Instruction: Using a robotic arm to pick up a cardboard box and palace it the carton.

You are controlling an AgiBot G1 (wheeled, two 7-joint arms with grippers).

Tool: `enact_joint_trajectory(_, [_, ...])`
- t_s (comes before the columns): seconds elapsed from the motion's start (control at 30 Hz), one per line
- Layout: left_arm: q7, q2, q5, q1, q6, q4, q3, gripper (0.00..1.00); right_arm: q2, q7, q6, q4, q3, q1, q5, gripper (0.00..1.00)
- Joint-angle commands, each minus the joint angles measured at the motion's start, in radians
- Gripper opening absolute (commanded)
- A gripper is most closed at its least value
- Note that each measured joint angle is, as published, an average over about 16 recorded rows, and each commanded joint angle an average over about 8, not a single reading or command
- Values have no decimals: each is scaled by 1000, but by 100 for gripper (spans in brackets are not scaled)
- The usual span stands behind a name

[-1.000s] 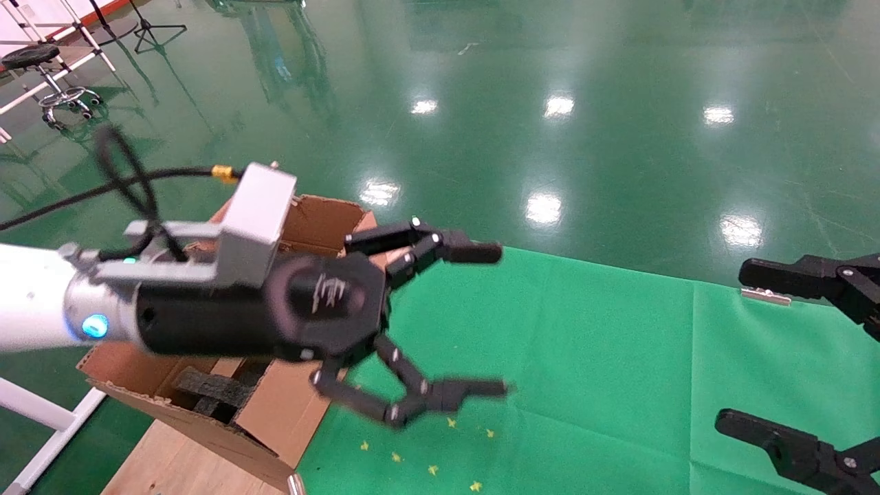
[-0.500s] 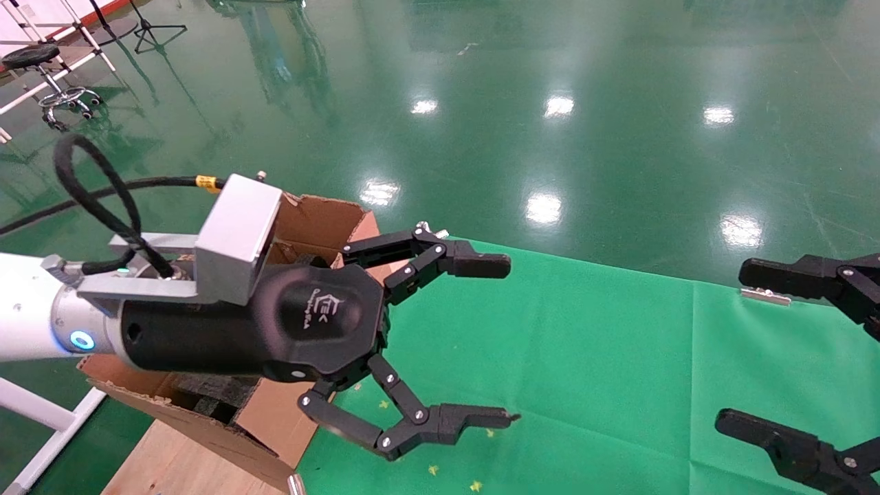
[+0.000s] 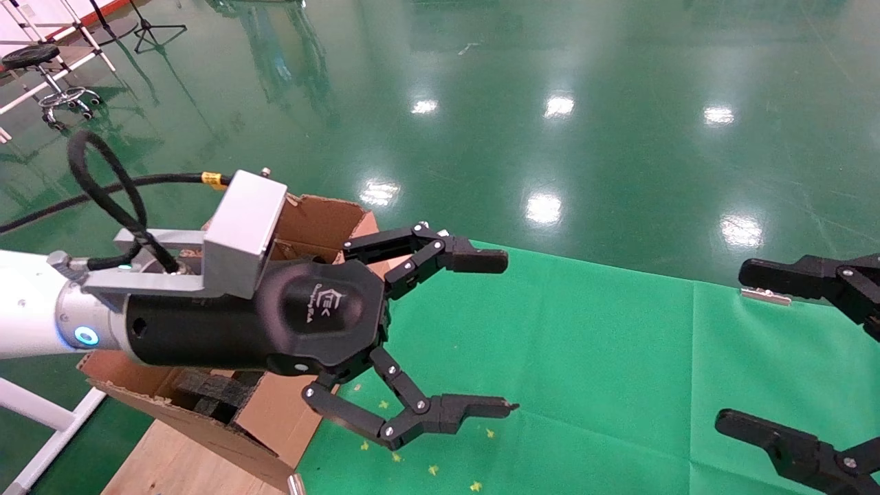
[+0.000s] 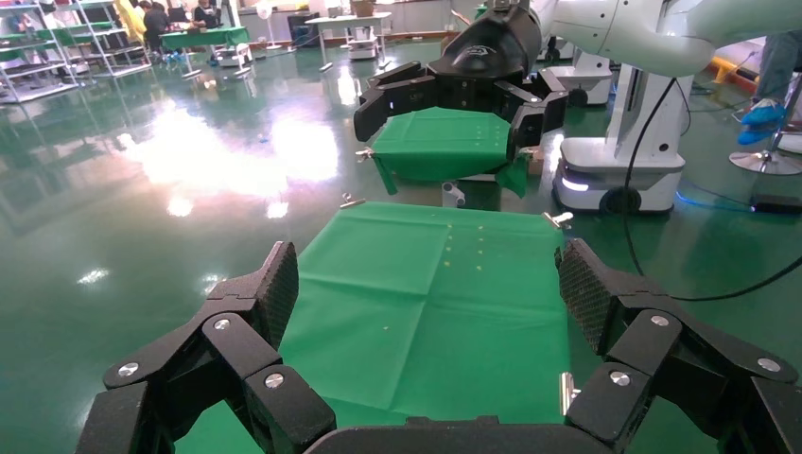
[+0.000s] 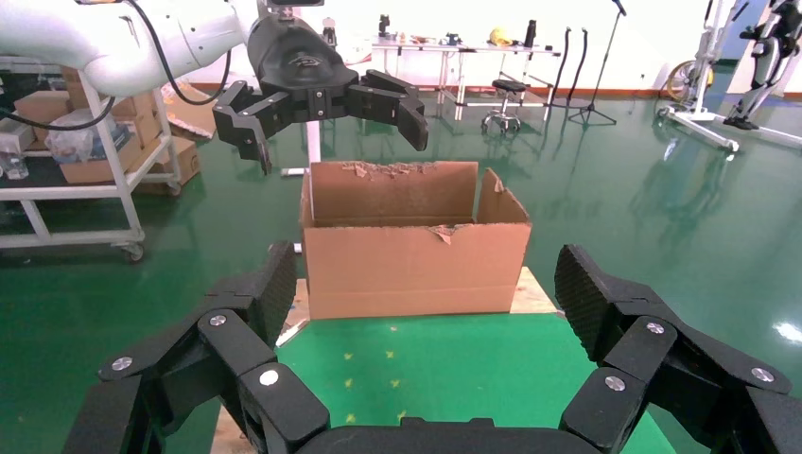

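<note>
While raised over the near-left part of the green counter (image 3: 619,357):
Left tool (image 3: 505,333): fingers spread wide, nothing between them, pointing across the cloth toward the robot's right; same wide, unloaded spread seen in the left wrist view (image 4: 426,293).
Left arm (image 3: 27,309): white, with a lit blue ring at the silver wrist, a grey bracket above it and a looped black cable behind.
Carton (image 3: 275,412): large, brown, flaps up with torn edges; standing at the counter's left end, partly covered by the left arm in the head view; seen whole in the right wrist view (image 5: 416,255), just beyond the green cloth.
Carton contents: black foam pieces (image 3: 213,395) visible inside, under the arm.
Cardboard box: position cannot be told from these views.
Right tool (image 3: 739,350): fingers spread wide, unloaded, at the right edge of the counter, well apart from the left tool; aimed toward the carton in the right wrist view (image 5: 426,293).
Counter surface: green cloth with small yellow specks (image 3: 433,470) below the left tool.
Surroundings: glossy green floor (image 3: 550,103).
</note>
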Motion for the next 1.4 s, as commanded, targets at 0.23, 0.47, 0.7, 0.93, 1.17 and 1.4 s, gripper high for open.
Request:
enact_joint_trajectory(0.23, [-1,0,3,-3,-1,3,2,100,0,0,0,0,0,0,0,100])
enact_joint_trajectory(0.47, [-1,1,4,-4,-2,4,2,100,0,0,0,0,0,0,0,100])
enact_joint_trajectory(0.7, [-1,1,4,-4,-2,5,3,100,0,0,0,0,0,0,0,100])
enact_joint_trajectory(0.93, [-1,1,5,-4,-2,5,3,100,0,0,0,0,0,0,0,100])
enact_joint_trajectory(1.17, [-1,1,5,-5,-2,6,3,100,0,0,0,0,0,0,0,100])
enact_joint_trajectory(1.4, [-1,1,6,-5,-2,6,4,100,0,0,0,0,0,0,0,100])
